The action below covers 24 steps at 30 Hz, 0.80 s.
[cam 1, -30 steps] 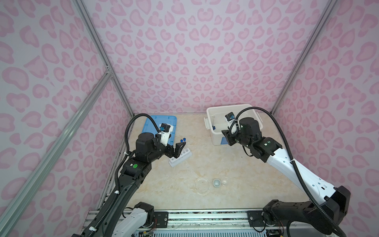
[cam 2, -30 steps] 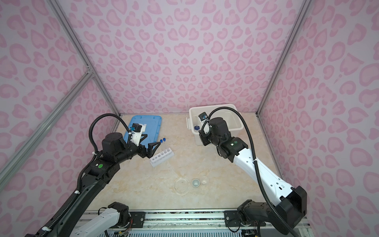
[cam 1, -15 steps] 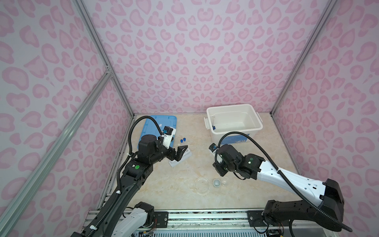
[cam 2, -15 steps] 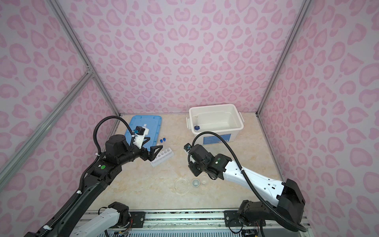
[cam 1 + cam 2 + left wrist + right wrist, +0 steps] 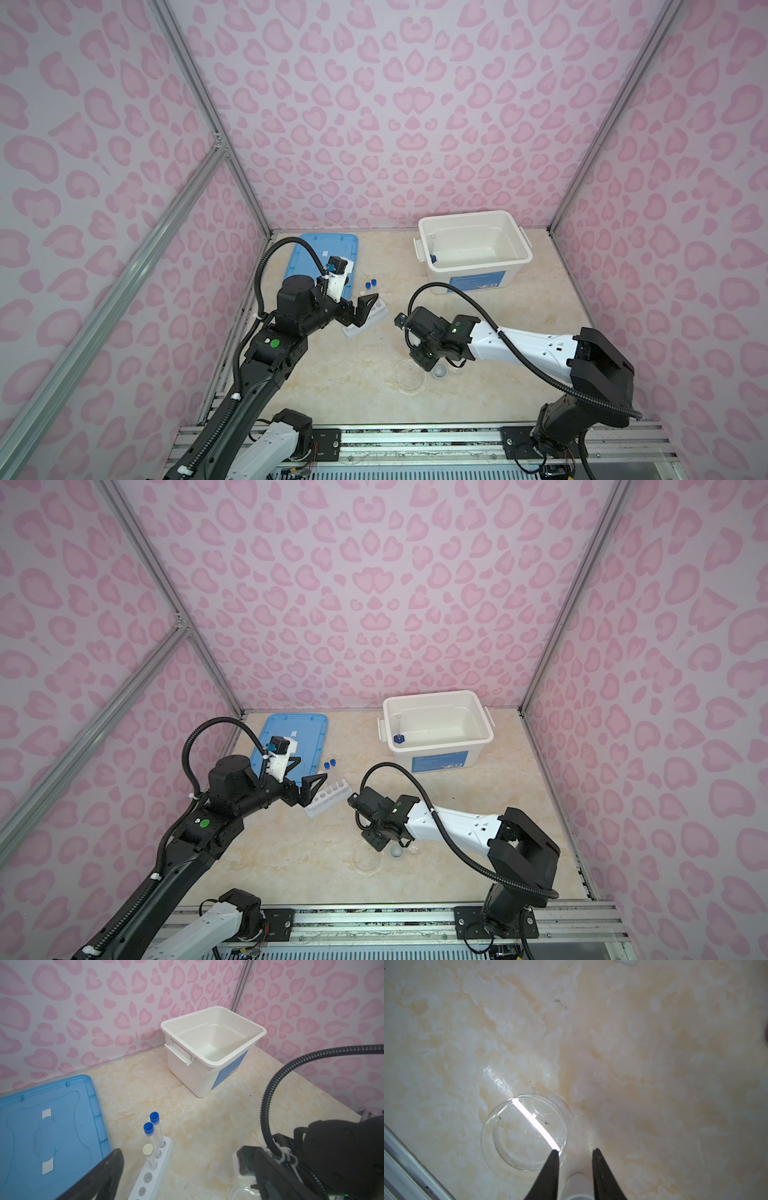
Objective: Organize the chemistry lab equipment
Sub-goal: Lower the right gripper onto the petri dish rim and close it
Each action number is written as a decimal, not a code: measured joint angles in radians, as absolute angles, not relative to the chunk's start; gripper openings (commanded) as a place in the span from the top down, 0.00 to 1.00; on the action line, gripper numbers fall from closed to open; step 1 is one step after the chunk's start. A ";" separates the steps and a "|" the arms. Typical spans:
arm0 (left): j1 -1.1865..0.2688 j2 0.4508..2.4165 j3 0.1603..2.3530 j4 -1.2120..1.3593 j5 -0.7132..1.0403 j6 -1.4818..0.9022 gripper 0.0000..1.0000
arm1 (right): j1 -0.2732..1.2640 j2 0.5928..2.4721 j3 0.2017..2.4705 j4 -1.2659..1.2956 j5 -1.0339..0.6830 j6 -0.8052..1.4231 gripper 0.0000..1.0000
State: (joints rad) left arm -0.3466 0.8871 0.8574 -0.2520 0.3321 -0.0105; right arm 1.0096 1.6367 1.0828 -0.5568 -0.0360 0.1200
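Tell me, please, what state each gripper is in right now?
Left gripper: wide open, empty, by the test tube rack.
Right gripper: partly open, jaws in the air near the small white cup, not gripping it yet.

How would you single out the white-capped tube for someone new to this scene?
Start at the blue lid lying flat at the left rear of the table; the white rack sits just beside it, toward the middle. Three tubes stand at the rack's rear end: the white-capped tube is the one beside the empty holes, with two blue-capped tubes behind it.
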 measured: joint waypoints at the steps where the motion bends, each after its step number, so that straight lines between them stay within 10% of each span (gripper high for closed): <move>1: -0.347 0.888 0.857 -0.252 0.332 -0.010 0.01 | 1.014 1.647 1.084 -0.553 -0.044 0.118 0.71; 24: -0.345 0.908 0.857 -0.252 0.325 -0.007 0.01 | 1.006 1.788 1.088 -0.492 -0.084 0.049 0.77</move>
